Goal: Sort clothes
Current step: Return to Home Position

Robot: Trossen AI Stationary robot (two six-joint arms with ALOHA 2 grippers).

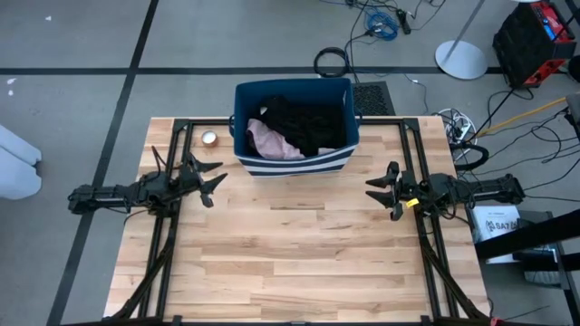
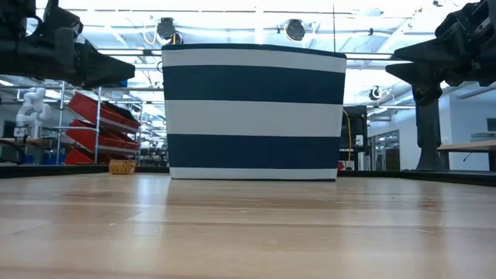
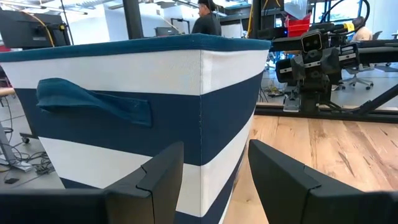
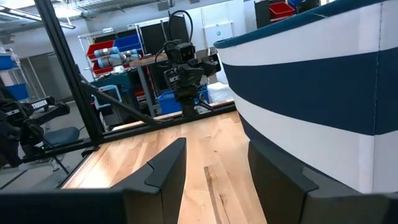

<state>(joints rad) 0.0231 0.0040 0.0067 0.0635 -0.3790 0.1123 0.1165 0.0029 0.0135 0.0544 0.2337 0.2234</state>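
Note:
The clothes lie in a dark blue, white-striped fabric bin (image 1: pixel 292 127) at the table's far middle: a pale pink garment (image 1: pixel 272 140) and black ones (image 1: pixel 308 122) show inside it from above. My left gripper (image 1: pixel 216 179) hovers open at the table's left, level, near the bin's left front corner (image 3: pixel 200 124). My right gripper (image 1: pixel 379 190) hovers open at the table's right, level, its fingers (image 4: pixel 168 165) pointing past the bin's right side (image 4: pixel 311 106). Neither touches anything.
A small round pale object (image 1: pixel 209 139) sits left of the bin. Black frame rails (image 1: pixel 172 235) run along both table sides. Bare wood (image 1: pixel 299 254) lies in front of the bin. A person (image 3: pixel 205 18) stands in the room beyond.

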